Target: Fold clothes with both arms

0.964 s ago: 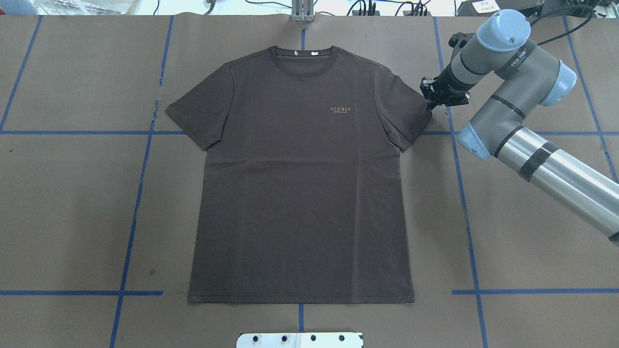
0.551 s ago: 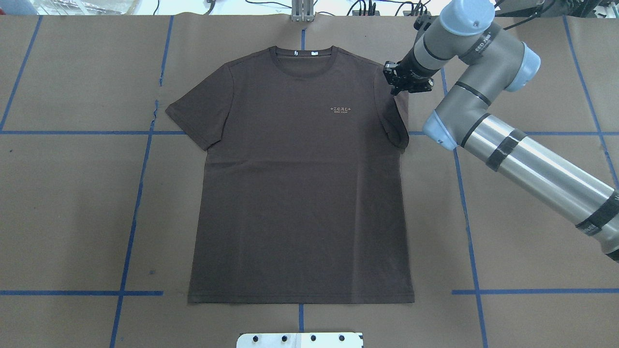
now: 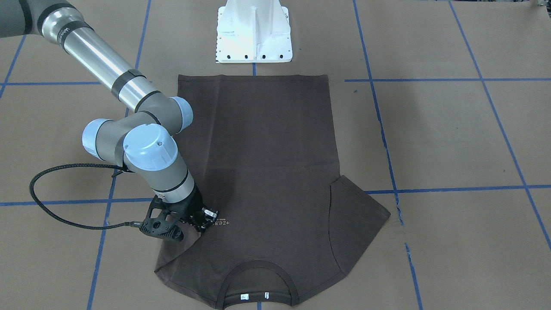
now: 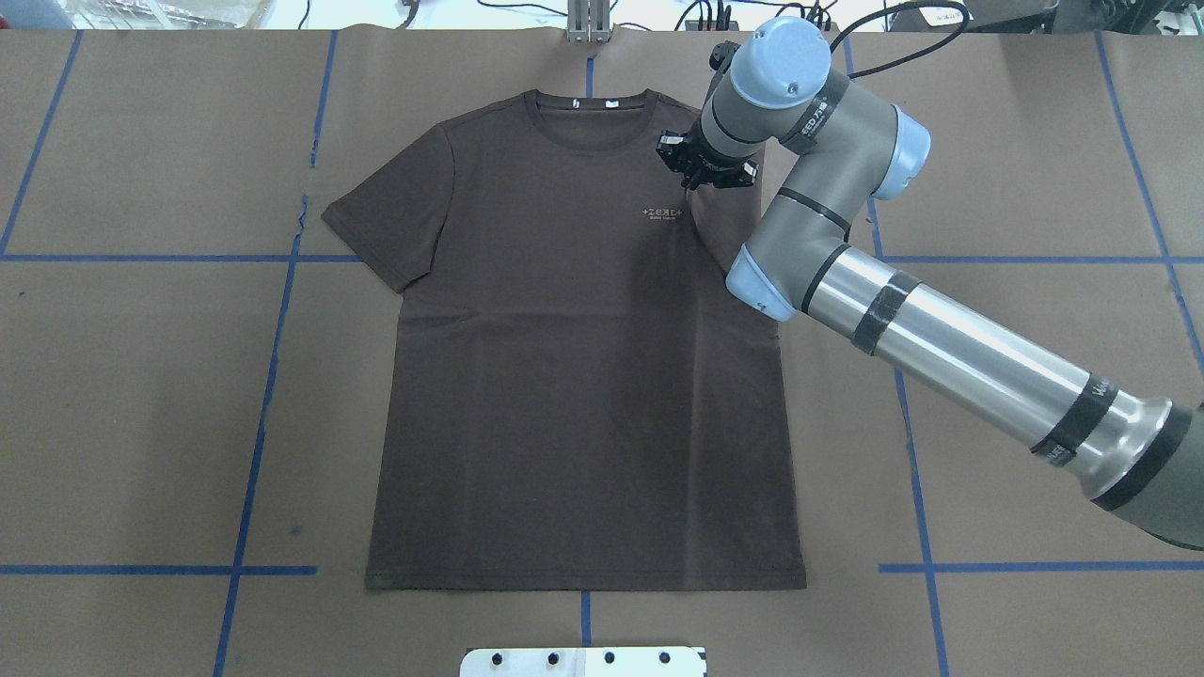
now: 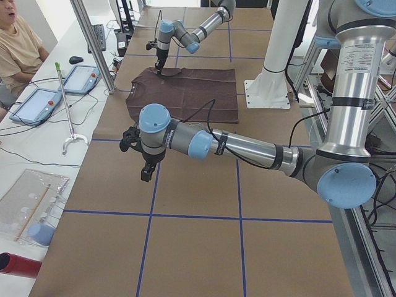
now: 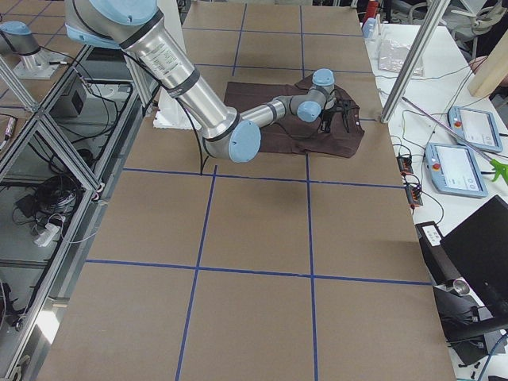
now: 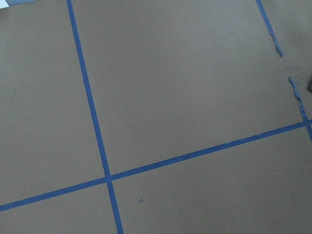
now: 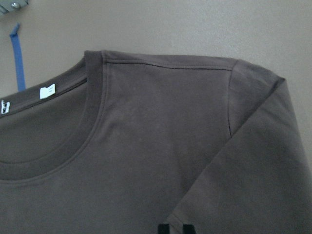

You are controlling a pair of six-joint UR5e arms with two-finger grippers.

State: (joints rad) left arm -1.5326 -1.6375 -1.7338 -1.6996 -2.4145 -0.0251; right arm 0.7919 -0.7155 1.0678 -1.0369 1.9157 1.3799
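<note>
While the right gripper (image 4: 696,177) pinches its folded-in sleeve (image 8: 253,165), the T-shirt (image 4: 564,395) lies flat.
Collar (image 4: 588,118) points to the table (image 4: 141,423) edge opposite the robot, hem (image 4: 583,583) to the robot's edge; left gripper (image 5: 146,168): opening cannot be told.

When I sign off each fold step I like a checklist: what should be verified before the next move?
1. Right gripper holds the right sleeve: ok, fingertips pinch fabric.
2. Right sleeve over the T-shirt chest: ok, beside the chest lettering.
3. Left sleeve folded in: not ok, spread flat on the table paper.
4. Left gripper at the T-shirt: not ok, over bare paper, away from it.
5. Left gripper open: cannot tell.
6. Hem flat and straight: ok.
</note>
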